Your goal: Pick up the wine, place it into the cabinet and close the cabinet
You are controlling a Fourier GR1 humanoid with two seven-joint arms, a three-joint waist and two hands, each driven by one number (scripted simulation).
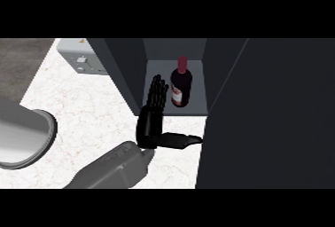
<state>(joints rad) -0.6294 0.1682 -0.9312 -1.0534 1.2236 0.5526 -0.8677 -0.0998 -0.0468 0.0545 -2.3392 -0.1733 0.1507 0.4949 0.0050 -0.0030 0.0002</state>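
The wine bottle [181, 84] stands upright inside the cabinet [131, 66], near its front edge, so it looks put away. The one hand [152, 119] in view, fingers straight and holding nothing, sits just beside the bottle. The door [262, 111] is not shut yet.

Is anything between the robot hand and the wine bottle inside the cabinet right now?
Nothing. In the head view, the open black robot hand sits just left of the dark red-capped wine bottle standing in the dark grey cabinet; only a bare sliver of shelf separates them.
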